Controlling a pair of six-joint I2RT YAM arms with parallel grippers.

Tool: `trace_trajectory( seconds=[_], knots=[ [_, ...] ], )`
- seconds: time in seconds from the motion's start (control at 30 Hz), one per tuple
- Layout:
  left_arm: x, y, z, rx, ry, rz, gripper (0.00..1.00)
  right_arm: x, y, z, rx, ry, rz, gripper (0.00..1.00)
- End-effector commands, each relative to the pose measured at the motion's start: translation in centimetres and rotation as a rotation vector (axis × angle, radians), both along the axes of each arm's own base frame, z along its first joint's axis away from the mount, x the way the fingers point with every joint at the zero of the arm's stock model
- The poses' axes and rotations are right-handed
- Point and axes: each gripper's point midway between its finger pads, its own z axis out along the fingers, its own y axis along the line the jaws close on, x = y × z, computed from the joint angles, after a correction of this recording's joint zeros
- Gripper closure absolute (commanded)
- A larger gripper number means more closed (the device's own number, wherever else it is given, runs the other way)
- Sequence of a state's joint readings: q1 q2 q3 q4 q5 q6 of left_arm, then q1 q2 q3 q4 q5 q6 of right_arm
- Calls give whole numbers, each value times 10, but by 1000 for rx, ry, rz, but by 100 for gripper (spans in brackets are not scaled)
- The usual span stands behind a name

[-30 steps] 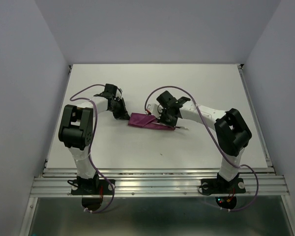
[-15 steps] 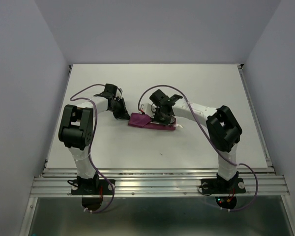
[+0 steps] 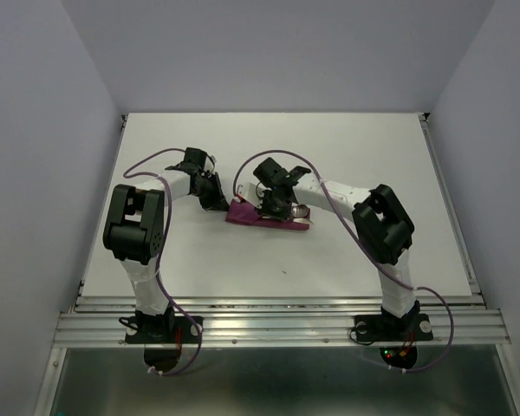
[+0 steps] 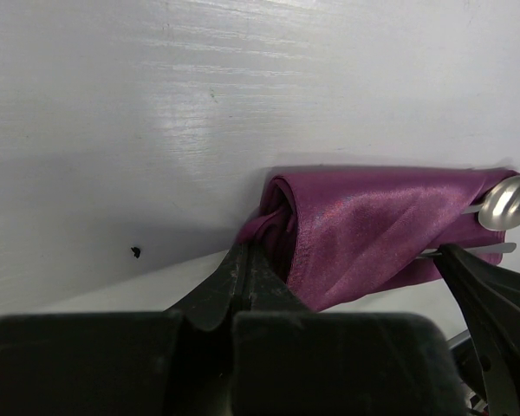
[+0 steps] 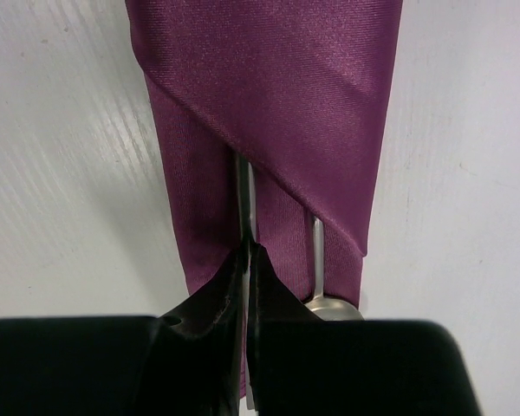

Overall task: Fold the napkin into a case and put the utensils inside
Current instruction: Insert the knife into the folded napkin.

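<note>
Case point(image 3: 243, 212) lies mid-table point(image 3: 373, 147) between both grippers. Spoon point(image 5: 316, 251) shaft sits under its diagonal fold, bowl sticking out. Right gripper point(image 5: 250, 256) pinches slim metal handle point(image 5: 247, 195), whose far end is hidden under the fold. Left gripper point(image 4: 247, 260) is pressed together at the case's left end; can't tell if it nips cloth.

A: The purple case point(image 4: 364, 234) lies flat, a narrow folded cloth with a diagonal flap.
B: Yes, the spoon point(image 4: 509, 201) pokes its bowl out one end, with a thin silver handle point(image 5: 247, 195) tucked in beside it.
</note>
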State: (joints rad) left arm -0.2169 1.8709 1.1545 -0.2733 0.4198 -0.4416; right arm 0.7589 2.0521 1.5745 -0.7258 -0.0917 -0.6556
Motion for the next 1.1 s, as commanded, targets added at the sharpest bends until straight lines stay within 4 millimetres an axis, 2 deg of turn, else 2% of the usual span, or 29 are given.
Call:
trace_trajectory(
  seconds=[0.0, 0.5, 1.07],
  knots=[
    [4, -6, 7, -18, -24, -24, 99, 2, 22, 10, 51, -15, 45, 99],
    [3, -6, 6, -16, -22, -20, 99, 8, 31, 0, 59, -5, 27, 99],
    [4, -8, 6, -21, -22, -21, 99, 8, 50, 2, 64, 6, 10, 99]
  ],
)
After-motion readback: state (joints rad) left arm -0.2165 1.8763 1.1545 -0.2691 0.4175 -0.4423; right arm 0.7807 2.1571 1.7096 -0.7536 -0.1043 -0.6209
